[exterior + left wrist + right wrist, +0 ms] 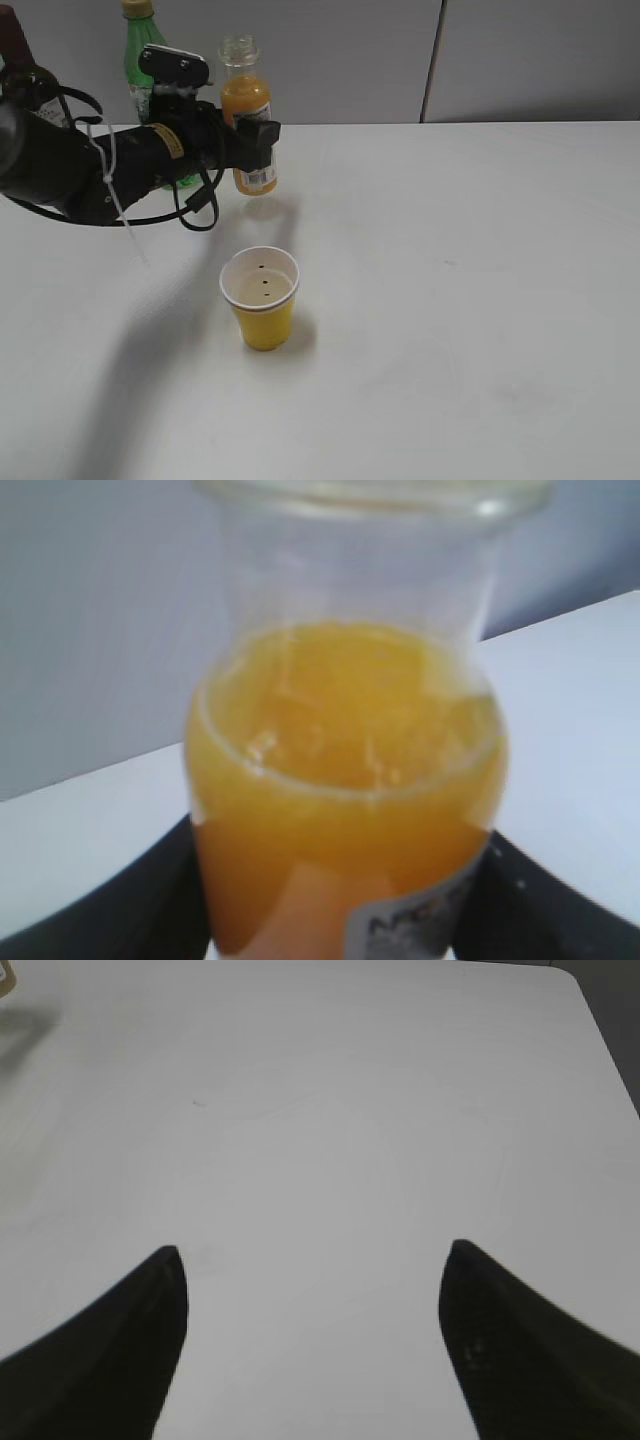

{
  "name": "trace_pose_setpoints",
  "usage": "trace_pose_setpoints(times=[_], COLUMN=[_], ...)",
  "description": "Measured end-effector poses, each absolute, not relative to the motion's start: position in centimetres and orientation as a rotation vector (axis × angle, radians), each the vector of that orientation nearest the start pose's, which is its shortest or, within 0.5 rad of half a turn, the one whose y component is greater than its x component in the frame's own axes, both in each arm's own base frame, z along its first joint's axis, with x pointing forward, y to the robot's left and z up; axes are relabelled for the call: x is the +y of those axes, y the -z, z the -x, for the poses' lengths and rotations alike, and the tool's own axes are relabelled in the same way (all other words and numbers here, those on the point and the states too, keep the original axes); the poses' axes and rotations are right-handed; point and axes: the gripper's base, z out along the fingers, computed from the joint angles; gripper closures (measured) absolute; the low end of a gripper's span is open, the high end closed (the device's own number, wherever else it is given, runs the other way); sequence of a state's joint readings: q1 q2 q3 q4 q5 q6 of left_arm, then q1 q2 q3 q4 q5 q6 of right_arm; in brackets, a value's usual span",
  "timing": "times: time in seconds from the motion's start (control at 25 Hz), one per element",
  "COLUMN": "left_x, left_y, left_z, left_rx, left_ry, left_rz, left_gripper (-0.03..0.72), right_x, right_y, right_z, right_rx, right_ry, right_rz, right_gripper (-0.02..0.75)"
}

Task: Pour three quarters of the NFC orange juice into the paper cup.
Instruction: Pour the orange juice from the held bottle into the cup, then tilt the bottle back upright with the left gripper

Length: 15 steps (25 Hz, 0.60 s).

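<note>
Exterior view: the left gripper [258,140] grips the NFC orange juice [248,112] about its labelled middle, holding the bottle upright and clear of the white worktop [470,260], with its shadow falling on the surface just beneath. The bottle's wide clear neck is uncapped and empty; orange liquid fills the body up to the shoulder. In front of the bottle, nearer the camera and apart from it, the paper cup [261,298] stands upright on the worktop, its white inside showing a few dark specks and no juice. Behind the arm stand a green bottle [142,55] and, at the far left edge, a dark wine bottle [22,70] (both partly hidden by the arm).

Left wrist view: the juice bottle fills the frame at close range, showing what the exterior view cannot: the liquid surface lies level just below the neck, and part of the white label appears at the lower edge. The dark fingers [130,905] press against both sides of the bottle.

Right wrist view: the right gripper [312,1305] hangs over bare worktop, its two dark fingers spread well apart with nothing between them. This gripper does not appear in the exterior view.
</note>
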<state>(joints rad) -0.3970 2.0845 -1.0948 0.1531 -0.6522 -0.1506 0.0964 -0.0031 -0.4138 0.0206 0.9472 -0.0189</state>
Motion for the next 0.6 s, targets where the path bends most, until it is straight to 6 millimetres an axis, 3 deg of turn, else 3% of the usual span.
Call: trace_pose_setpoints(times=[0.28, 0.6], left_x=[-15.3, -12.4], left_y=[-16.9, -17.7], left_z=[-36.2, -31.5], left_rx=[1.773, 1.765], left_ry=[0.325, 0.240], left_rz=[-0.403, -0.335], left_gripper=[0.209, 0.209], right_x=[0.2, 0.2], right_y=[-26.2, -26.2], right_z=[-0.8, -0.8], right_rx=[2.011, 2.011], right_ry=[-0.074, -0.074], right_rz=[0.115, 0.115], right_gripper=[0.146, 0.145])
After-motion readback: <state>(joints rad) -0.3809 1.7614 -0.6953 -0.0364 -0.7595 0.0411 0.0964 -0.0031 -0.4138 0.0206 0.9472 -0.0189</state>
